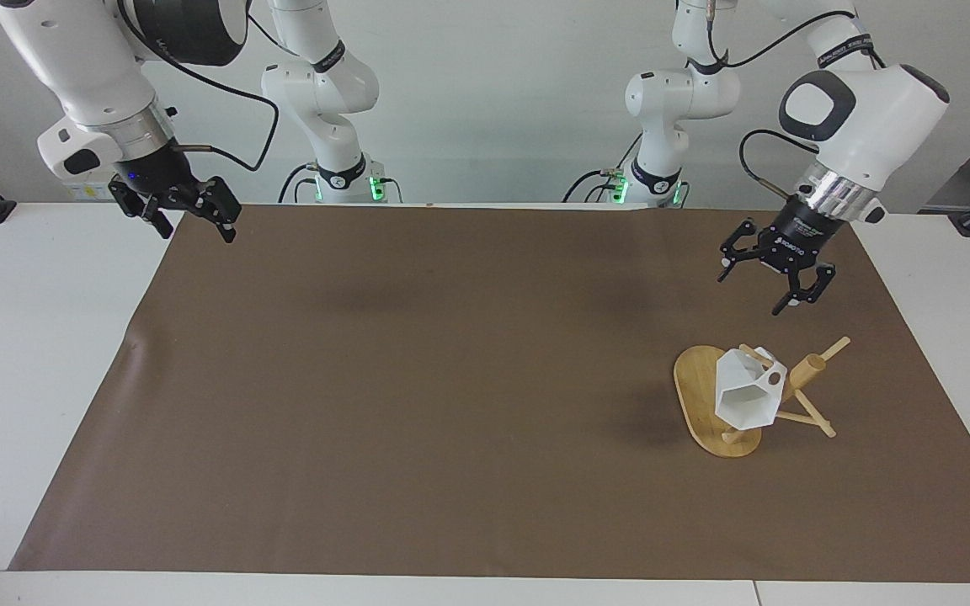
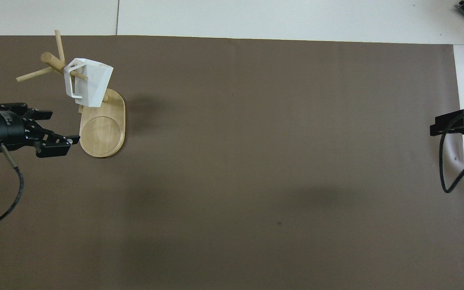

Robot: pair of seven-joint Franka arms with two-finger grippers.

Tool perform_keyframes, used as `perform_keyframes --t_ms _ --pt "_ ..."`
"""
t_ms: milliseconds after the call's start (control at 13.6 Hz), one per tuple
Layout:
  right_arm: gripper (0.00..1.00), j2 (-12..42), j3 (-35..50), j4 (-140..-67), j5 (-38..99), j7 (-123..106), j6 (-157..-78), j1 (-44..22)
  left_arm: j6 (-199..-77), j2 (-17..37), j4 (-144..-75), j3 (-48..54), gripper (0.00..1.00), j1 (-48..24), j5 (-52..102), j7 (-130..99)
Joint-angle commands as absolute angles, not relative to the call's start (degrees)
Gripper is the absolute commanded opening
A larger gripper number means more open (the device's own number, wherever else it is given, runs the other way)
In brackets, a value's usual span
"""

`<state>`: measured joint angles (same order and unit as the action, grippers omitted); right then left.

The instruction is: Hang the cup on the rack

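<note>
The cup [image 1: 746, 394] hangs by its handle on a peg of the rack [image 1: 708, 404], at the left arm's end of the mat [image 1: 418, 404]; the left gripper [image 1: 773, 284], jaws spread and empty, is raised over the mat apart from both. The right gripper [image 1: 189, 220] waits over the mat's side edge at the right arm's end, well apart from them.

A plain white cup [image 1: 746, 394] is seen on a light bamboo rack [image 1: 698, 396]; the white worktop [image 1: 30, 337] is covered by a brown mat [image 1: 418, 379].
</note>
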<state>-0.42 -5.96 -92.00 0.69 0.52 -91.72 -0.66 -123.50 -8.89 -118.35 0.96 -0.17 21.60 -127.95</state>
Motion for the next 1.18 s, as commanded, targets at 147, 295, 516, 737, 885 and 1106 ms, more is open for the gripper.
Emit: perform_keyframes --t_ms 147,295,516,737,885,1106 --pt "1.00 -1.67 -5.89 -92.99 0.70 -0.09 -90.97 -0.53 -119.10 -8.53 -112.77 1.14 1.00 0.44 16.17 -115.35" --pt "1.00 -1.67 -5.89 -92.99 0.70 -0.09 -90.88 -0.53 -117.69 -8.18 -111.28 1.14 1.00 1.75 16.17 -104.91" --pt "1.00 -1.67 -5.89 -92.99 0.70 -0.09 -90.88 -0.53 -116.10 -7.74 -108.99 1.14 1.00 1.76 16.17 -84.71" --pt "1.00 -1.67 -5.89 -92.99 0.70 -0.09 -90.88 -0.53 -112.77 -7.03 -106.88 0.35 1.00 1.85 15.47 -69.83" --pt "1.00 -1.67 -5.89 -92.99 0.70 -0.09 -90.97 -0.53 -111.19 -7.03 -105.21 0.53 1.00 1.76 9.69 -57.89" --pt "1.00 -1.67 -5.89 -92.99 0.70 -0.09 -90.97 -0.53 -107.33 -7.03 -103.28 0.44 1.00 1.23 8.36 -40.84"
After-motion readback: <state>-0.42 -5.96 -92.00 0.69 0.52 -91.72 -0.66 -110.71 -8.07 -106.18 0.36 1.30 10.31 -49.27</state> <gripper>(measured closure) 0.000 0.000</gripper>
